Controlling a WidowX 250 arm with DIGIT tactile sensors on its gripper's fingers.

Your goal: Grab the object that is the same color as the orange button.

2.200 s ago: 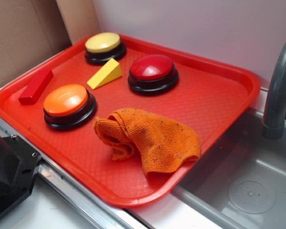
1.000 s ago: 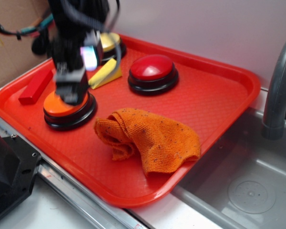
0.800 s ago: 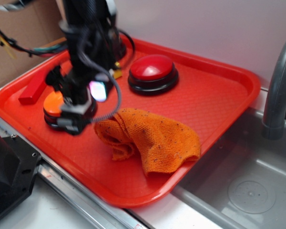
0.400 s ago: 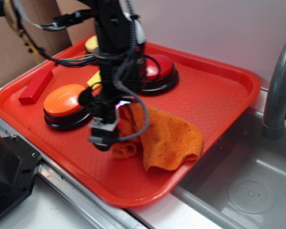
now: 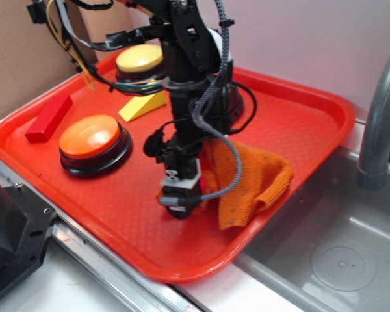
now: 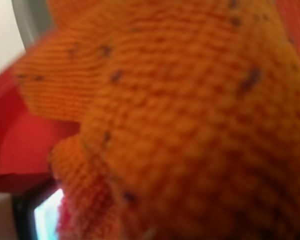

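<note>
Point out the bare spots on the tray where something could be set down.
Bare floor of the tray lies between the orange cloth and the far right rim, and along the near edge in front of the orange button. The far left is crowded: yellow button, yellow wedge, red block. The gripper sits at the cloth's left end.
</note>
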